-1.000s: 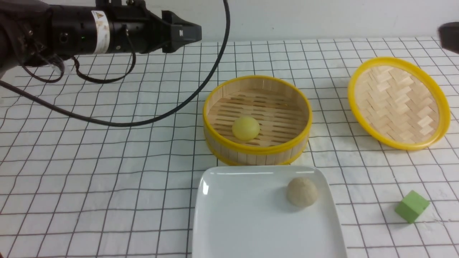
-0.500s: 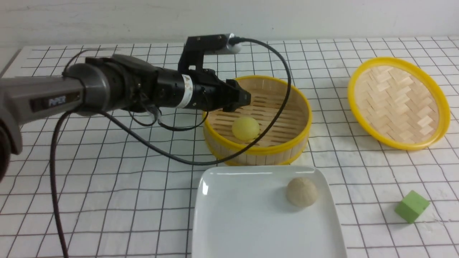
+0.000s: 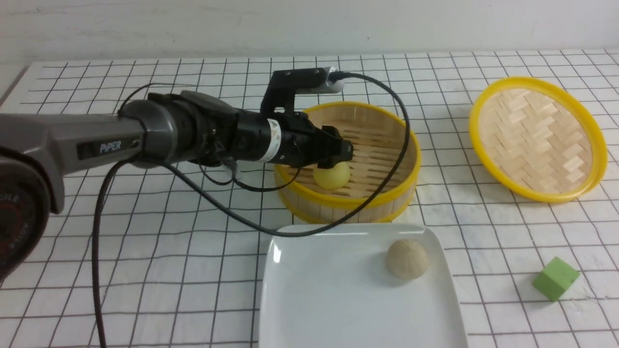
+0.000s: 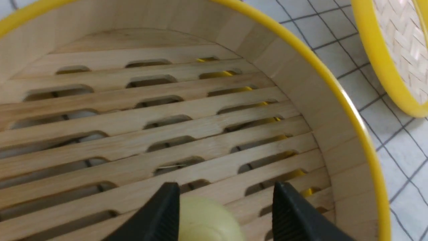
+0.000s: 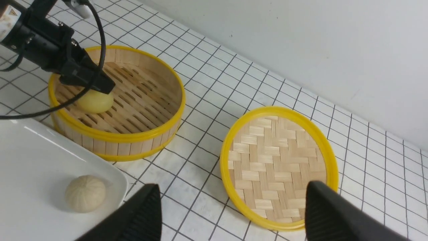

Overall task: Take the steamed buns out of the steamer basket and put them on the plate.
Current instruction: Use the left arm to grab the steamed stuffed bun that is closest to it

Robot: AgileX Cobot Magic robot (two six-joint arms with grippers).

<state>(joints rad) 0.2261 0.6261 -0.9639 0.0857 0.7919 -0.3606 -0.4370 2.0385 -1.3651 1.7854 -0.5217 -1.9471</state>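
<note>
- Front view shows us the left end effector (image 3: 344,155) now reaching into the basket (image 3: 348,209); a second ago it hung high, far off to the left.
- Its jaws stand open, above the yellow bun (image 3: 333,177), which sits on the basket floor near the front wall. The left wrist view shows no squeeze yet.
- The beige bun (image 3: 407,259) lies on the plate (image 3: 329,299), unmoved.
- The right end effector (image 5: 234,214) is open and empty, above the tabletop (image 3: 145,241) near the lid (image 5: 277,164).
- We judge that closing on the yellow bun comes next.
</note>
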